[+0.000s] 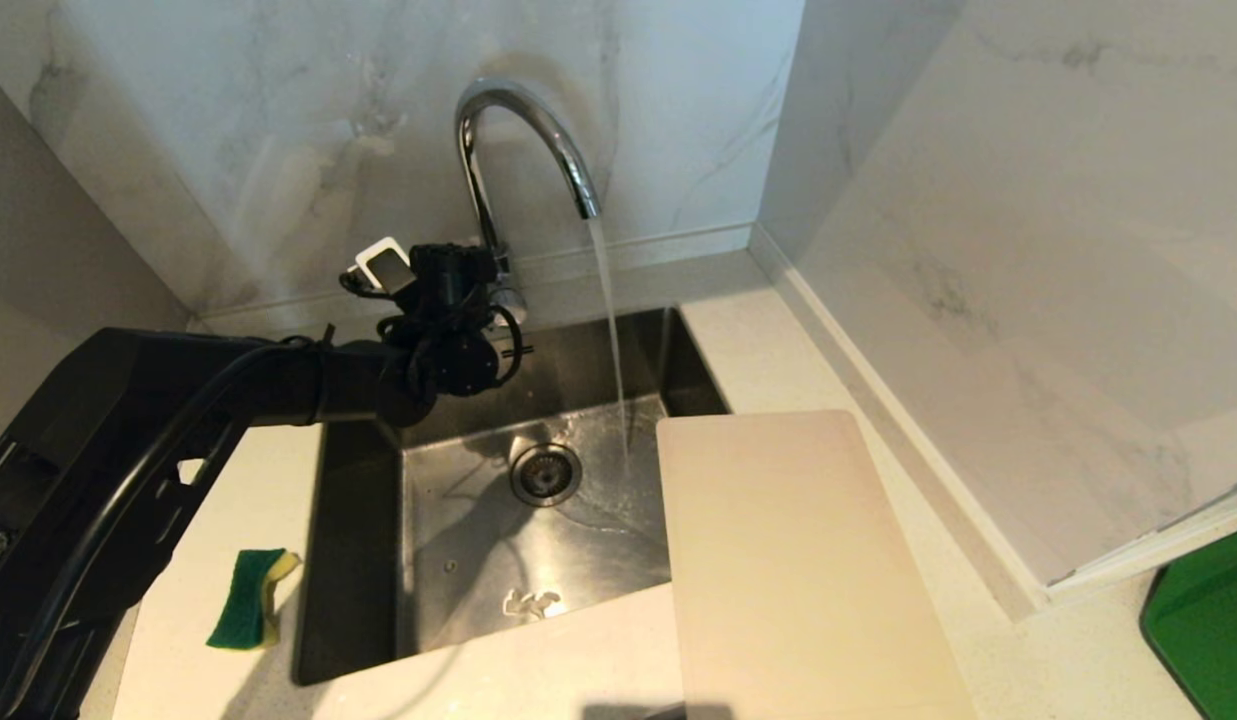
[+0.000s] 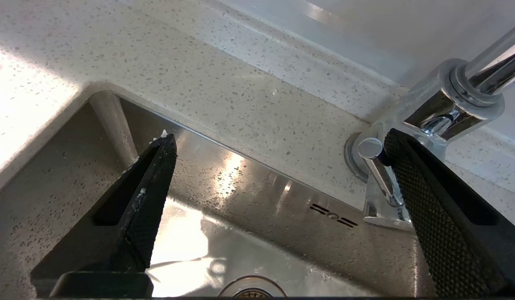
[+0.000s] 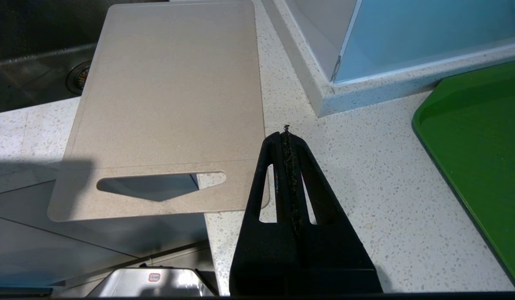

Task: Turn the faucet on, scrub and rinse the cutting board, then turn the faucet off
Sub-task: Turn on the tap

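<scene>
Your left claw (image 2: 278, 154) sits spread wide at the faucet (image 1: 523, 150) lever since water's running, right claw (image 3: 287, 137) pinched together idle, cutting board (image 1: 793, 560) waits dry on the surface (image 1: 538, 660) overhanging the sink (image 1: 358, 560)

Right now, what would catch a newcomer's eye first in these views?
Water pours from the faucet into the steel sink at the back wall. The left hand hangs open by the faucet's lever. The cutting board lies dry-looking on the counter right of the sink, its near end overhanging the counter edge.
</scene>
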